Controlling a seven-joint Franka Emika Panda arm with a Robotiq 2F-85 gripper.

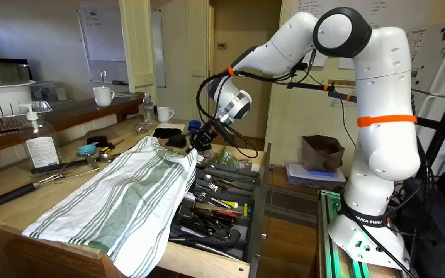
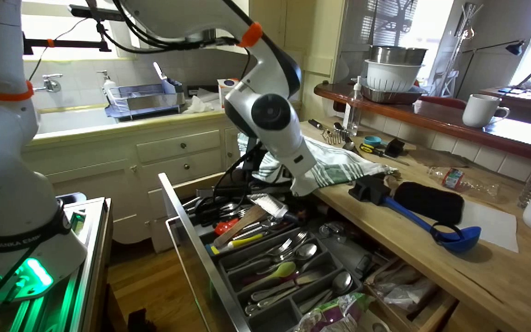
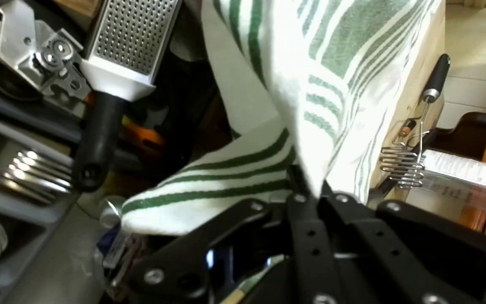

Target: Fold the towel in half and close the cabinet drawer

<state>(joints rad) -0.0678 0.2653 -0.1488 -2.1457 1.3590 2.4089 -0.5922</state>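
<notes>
Large white cloth towel with green stripes (image 1: 137,193) held; wide light-wood cabinet drawer (image 1: 207,259) open.

In the wrist view the black two-fingered gripper (image 3: 313,188) is pressed together on a gathered fold of the towel. The remainder lies wrinkled across the flat light-wood countertop (image 1: 52,199) and, in an exterior view, hangs past its edge and overlaps part of the drawer. The drawer is pulled out; its grey plastic cutlery tray (image 2: 270,316) contains shiny metal spoons (image 2: 306,251). A black-handled metal grater (image 3: 133,38) lies in the drawer, near the towel's loose flap. On the countertop, a blue ladle (image 2: 467,238) lies beside a flat black pad (image 2: 427,200).
</notes>
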